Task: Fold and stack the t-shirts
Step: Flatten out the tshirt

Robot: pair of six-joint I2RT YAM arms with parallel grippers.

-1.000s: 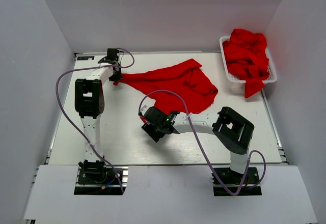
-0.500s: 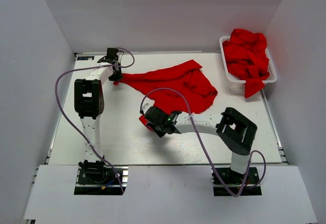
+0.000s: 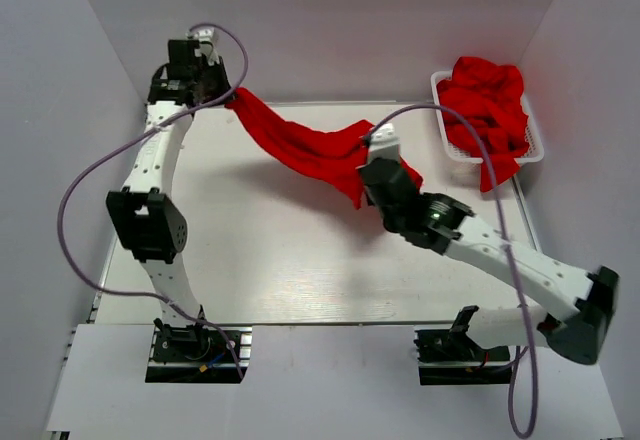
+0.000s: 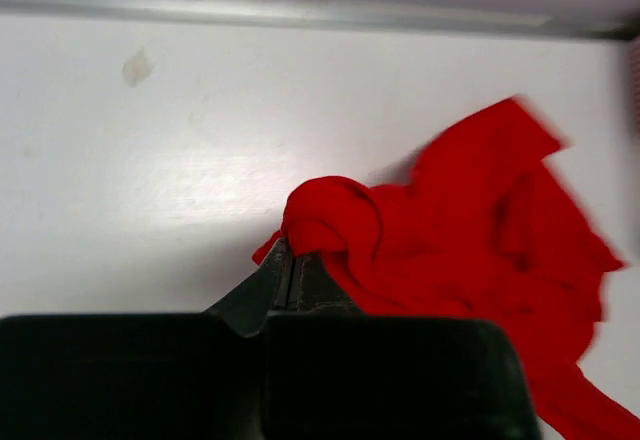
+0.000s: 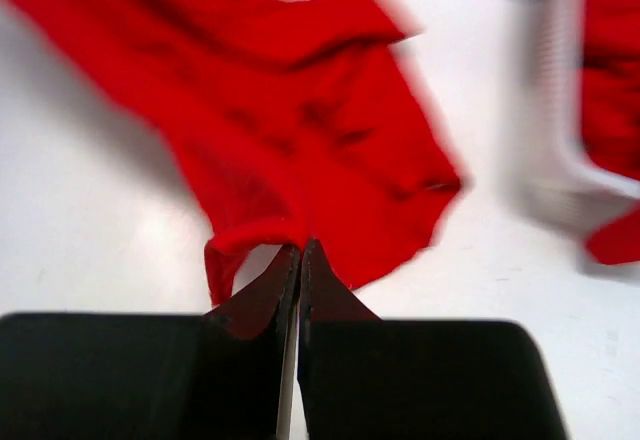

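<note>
One red t-shirt (image 3: 300,145) hangs stretched above the table between my two grippers. My left gripper (image 3: 226,96) is raised at the back left, shut on one bunched end of the cloth (image 4: 330,215); in the left wrist view its gripper (image 4: 297,252) bites that bunch. My right gripper (image 3: 368,160) is raised right of centre, shut on the shirt's other edge. In the right wrist view this gripper (image 5: 300,250) pinches a hem, and the shirt (image 5: 300,130) spreads beyond it, blurred. More red t-shirts (image 3: 485,110) are heaped in the basket.
The white mesh basket (image 3: 441,118) stands at the back right corner, with one red shirt hanging over its near rim (image 3: 498,172). The basket (image 5: 560,110) shows blurred in the right wrist view. White walls close in the table on three sides.
The right gripper closed on the shirt's near edge and rose to the right. The left arm lifted its end toward the back left. The shirt left the table and now hangs between them.
</note>
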